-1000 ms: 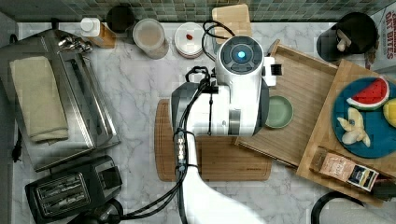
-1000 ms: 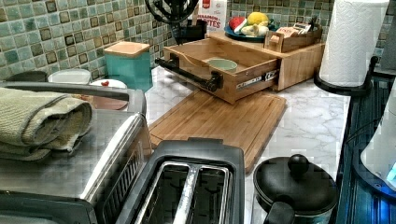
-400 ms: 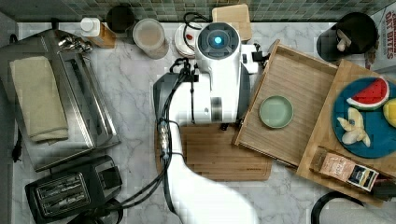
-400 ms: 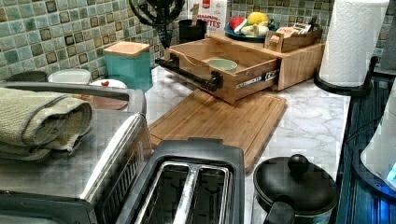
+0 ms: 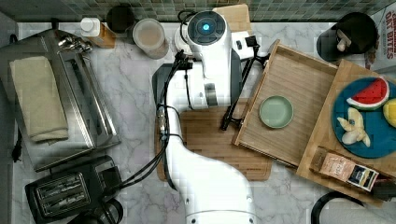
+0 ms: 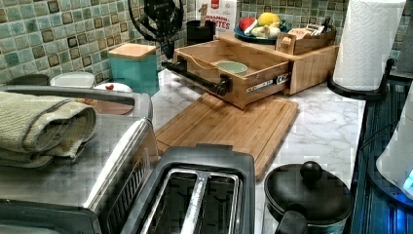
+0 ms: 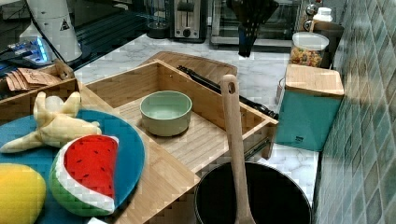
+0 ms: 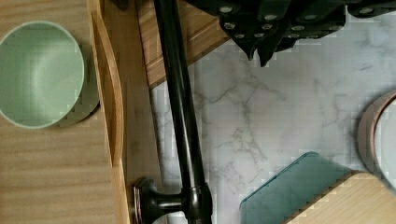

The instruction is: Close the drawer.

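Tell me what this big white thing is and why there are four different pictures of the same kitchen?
The big white thing is a robot arm. It is meant to push the wooden drawer shut. The drawer is pulled out, and a green bowl sits inside it.

Four cameras took the pictures at the same moment. One looks straight down from above. Two look from the sides. One rides on the robot's wrist, so it sees up close the drawer's black handle and the marble counter.

The dark end effector, the robot's hand, hangs a little way out in front of the handle. It holds nothing.

Also on the counter: a cutting board, a toaster, a teal box, and a blue plate with toy fruit.
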Robot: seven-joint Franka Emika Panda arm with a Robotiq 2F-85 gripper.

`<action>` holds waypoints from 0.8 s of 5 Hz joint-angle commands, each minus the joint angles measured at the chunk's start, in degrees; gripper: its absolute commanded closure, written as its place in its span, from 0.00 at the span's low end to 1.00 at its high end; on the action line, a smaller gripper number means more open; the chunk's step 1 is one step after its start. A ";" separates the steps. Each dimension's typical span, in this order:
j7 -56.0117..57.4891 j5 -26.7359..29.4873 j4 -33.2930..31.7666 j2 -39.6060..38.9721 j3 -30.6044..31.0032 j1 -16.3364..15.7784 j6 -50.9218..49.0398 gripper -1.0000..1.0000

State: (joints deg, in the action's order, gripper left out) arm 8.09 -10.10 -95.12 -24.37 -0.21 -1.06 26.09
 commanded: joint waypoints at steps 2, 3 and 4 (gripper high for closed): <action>9.53 -4.64 -0.24 -3.81 1.08 0.84 5.95 1.00; 9.81 -3.76 1.35 -5.49 0.98 1.34 2.75 1.00; 10.11 -3.56 1.87 -6.43 0.69 1.70 2.14 1.00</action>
State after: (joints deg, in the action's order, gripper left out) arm 13.67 -13.94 -96.18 -29.12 0.87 -1.07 31.00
